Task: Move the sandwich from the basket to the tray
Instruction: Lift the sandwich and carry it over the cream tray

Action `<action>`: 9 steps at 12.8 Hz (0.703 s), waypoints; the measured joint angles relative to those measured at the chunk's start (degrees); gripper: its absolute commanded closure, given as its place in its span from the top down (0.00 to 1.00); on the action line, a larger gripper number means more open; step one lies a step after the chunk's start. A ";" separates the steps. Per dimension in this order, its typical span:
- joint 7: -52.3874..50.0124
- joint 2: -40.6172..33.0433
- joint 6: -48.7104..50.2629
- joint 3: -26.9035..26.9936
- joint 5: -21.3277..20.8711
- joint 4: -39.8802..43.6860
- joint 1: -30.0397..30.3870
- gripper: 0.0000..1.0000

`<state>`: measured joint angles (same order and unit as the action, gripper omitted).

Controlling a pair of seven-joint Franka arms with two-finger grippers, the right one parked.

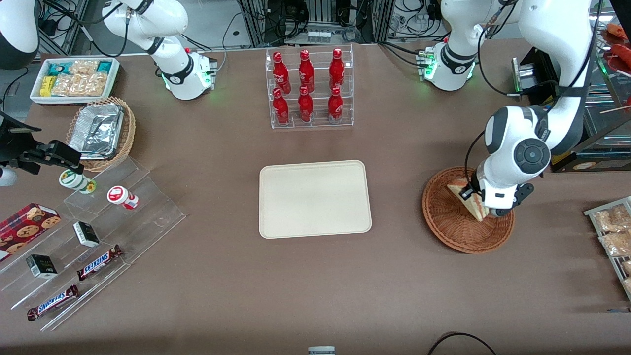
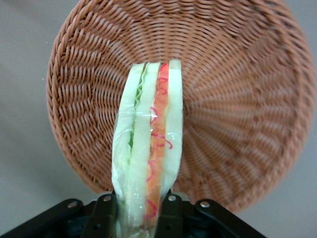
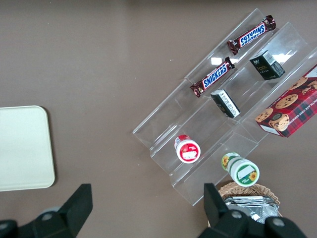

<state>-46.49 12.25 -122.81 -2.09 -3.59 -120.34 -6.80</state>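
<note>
I see gripper (image 2: 140,210) clamped on sandwich (image 2: 148,148) over basket (image 1: 456,227); tray (image 1: 314,198) mid-table; Snickers bars (image 1: 98,262) at rack end farthest from parked arm.

The basket (image 2: 237,99) was woven wicker, reddish-brown, ribbed and rough. The sandwich (image 2: 148,148), pinched between the fingers of the tool (image 2: 138,210), wore a thin clear film, glossy and creased, over soft matt bread. The tool was black, matt, hard plastic or metal, with small shiny screws. The tray (image 1: 314,198) looked like smooth cream plastic with a dull finish. The desk (image 1: 315,286) had a flat, matt brown surface. The working arm's shell was glossy white.
</note>
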 measured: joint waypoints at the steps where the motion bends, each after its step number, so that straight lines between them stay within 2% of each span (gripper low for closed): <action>1: 0.82 -0.53 2.31 -0.71 -0.03 1.43 -0.99 0.00; 6: 5.48 -0.67 8.02 -3.57 0.29 6.23 -8.84 0.00; 9: 5.70 1.20 7.80 -4.21 3.57 8.01 -14.55 0.00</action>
<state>-40.79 13.44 -115.01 -6.30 -0.02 -112.33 -21.35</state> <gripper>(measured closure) 0.846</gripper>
